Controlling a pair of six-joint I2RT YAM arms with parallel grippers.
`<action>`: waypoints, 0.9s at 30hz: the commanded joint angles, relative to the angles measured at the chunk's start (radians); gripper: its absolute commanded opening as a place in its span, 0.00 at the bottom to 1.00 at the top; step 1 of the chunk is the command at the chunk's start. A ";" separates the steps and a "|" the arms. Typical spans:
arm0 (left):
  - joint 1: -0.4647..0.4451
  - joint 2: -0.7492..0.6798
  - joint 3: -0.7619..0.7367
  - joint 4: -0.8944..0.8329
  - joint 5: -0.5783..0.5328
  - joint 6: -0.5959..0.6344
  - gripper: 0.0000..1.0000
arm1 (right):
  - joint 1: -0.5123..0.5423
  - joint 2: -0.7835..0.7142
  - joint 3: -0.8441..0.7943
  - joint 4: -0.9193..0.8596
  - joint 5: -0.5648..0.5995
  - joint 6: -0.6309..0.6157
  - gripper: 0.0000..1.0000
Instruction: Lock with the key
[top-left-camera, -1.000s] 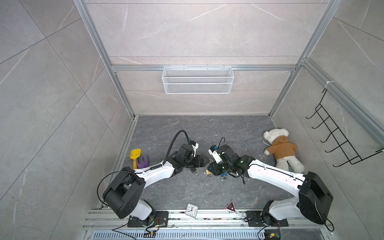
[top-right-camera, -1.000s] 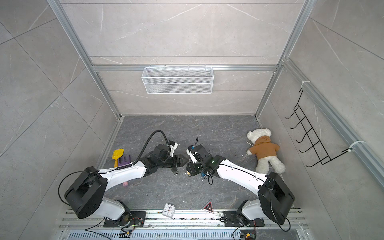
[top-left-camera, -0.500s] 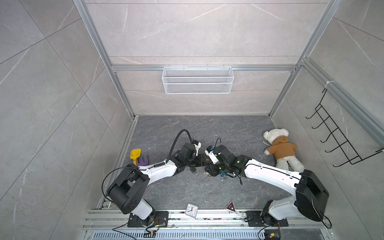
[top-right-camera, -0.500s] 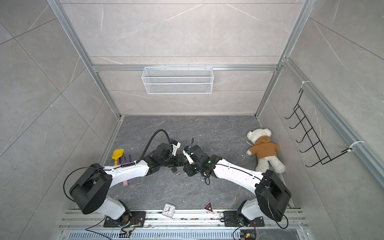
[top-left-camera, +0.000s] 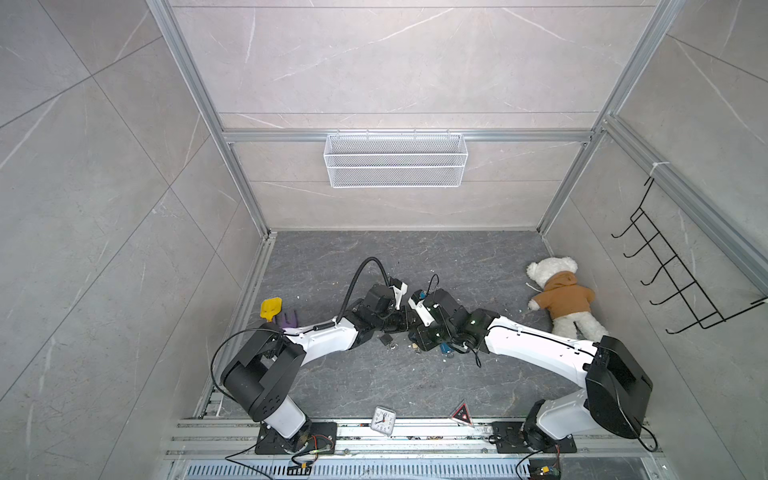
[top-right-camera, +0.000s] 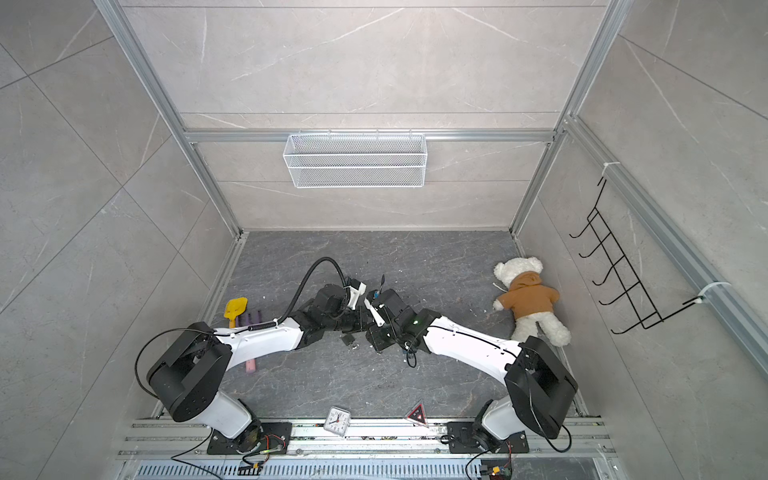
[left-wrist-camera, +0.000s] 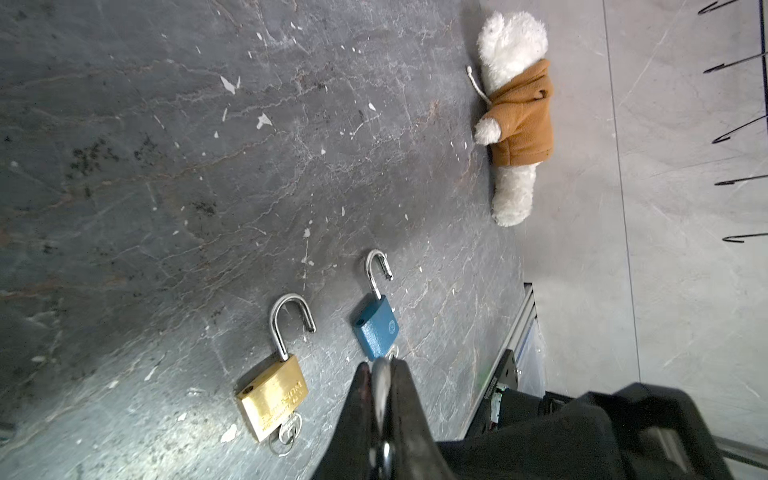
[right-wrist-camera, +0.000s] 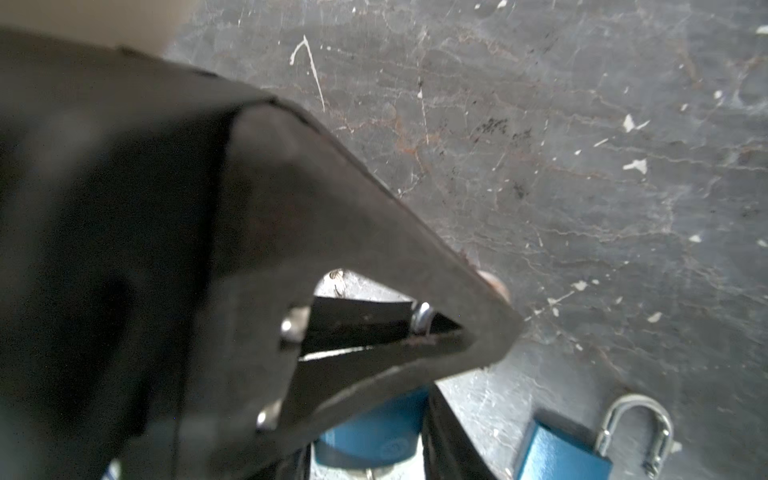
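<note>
My right gripper (right-wrist-camera: 376, 457) is shut on the body of a blue padlock (right-wrist-camera: 374, 432), a key ring (right-wrist-camera: 370, 473) showing beneath it. My left gripper (left-wrist-camera: 381, 365) is shut on a silver bar, apparently that padlock's shackle (left-wrist-camera: 380, 382). In both top views the two grippers meet mid-floor, left gripper (top-left-camera: 404, 322) against right gripper (top-left-camera: 420, 332). On the floor lie a second blue padlock (left-wrist-camera: 376, 328) and a brass padlock (left-wrist-camera: 272, 399), both with shackles open. A key (left-wrist-camera: 289, 432) sits in the brass one.
A teddy bear (top-left-camera: 561, 297) lies by the right wall. A yellow scoop (top-left-camera: 271, 308) and a purple piece (top-left-camera: 289, 319) sit at the left. A small clock (top-left-camera: 383, 420) and red triangle (top-left-camera: 461, 413) rest on the front rail. A wire basket (top-left-camera: 395, 160) hangs on the back wall.
My left gripper has moved right to meet the right gripper and has closed from wide open to shut. The right gripper shifted slightly left, still holding the blue padlock.
</note>
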 joint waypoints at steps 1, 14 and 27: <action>-0.009 0.009 0.020 0.009 0.021 0.017 0.00 | 0.009 -0.001 0.029 0.042 0.024 -0.011 0.24; -0.003 -0.163 -0.003 0.023 -0.139 -0.062 0.00 | -0.017 -0.129 -0.011 0.209 -0.060 0.040 0.75; 0.076 -0.500 0.026 -0.013 -0.409 -0.279 0.00 | -0.086 -0.271 0.031 0.402 0.009 -0.077 0.70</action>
